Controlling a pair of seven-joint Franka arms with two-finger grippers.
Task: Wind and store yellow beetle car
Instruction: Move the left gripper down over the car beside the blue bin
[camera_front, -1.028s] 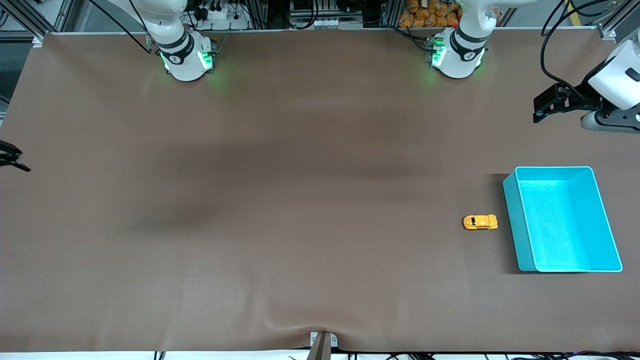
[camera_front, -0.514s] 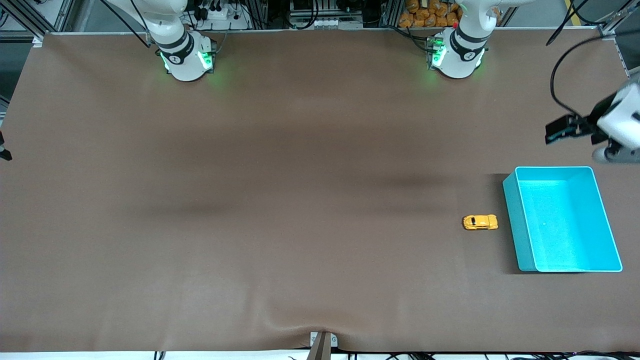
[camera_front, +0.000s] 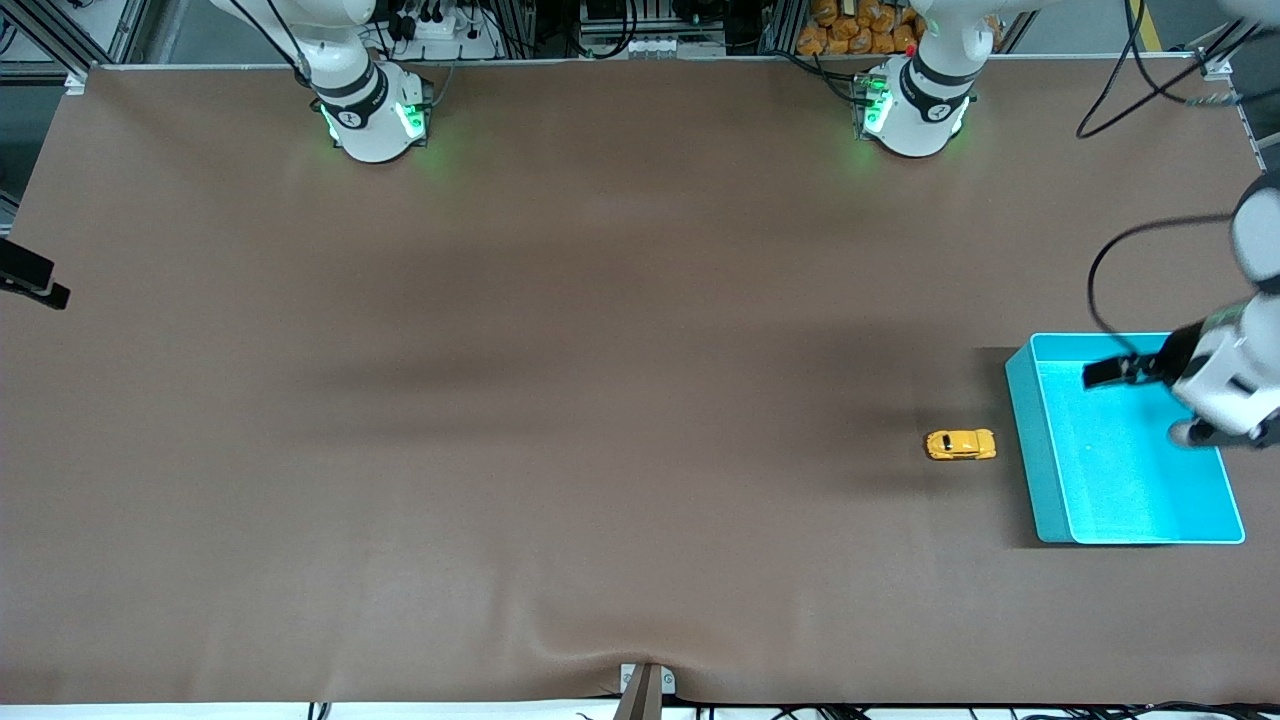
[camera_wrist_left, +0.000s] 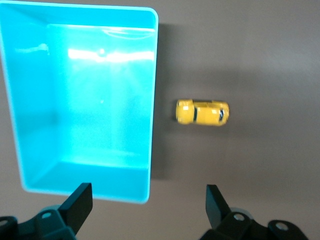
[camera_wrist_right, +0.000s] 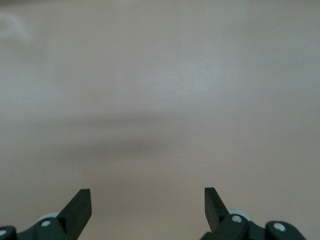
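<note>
The car (camera_front: 960, 444) sits on its wheels on the bare table (camera_front: 600, 400), just beside the bin's (camera_front: 1040, 480) long wall but not touching it — close enough that storing it afterwards should be a short lift over the rim. The left gripper (camera_front: 1105, 373) hangs over the bin, fingers spread wide and holding nothing; in its wrist view the car (camera_wrist_left: 202, 112) lies ahead of the fingertips and off toward one finger (camera_wrist_left: 216, 205), with the bin's (camera_wrist_left: 150, 100) open mouth under the other finger. That placement reads as an approach from the left arm's end of the table: the arm comes in above the bin because its path to the car crosses it, and the jaws are open ready to straddle the small rounded body. The bin looks empty, so nothing is stored yet, and the winding is probably still to do. The right gripper (camera_wrist_right: 147, 212) waits near the right arm's end of the table, well apart from the car, also open and empty — only bare table lies under it.
</note>
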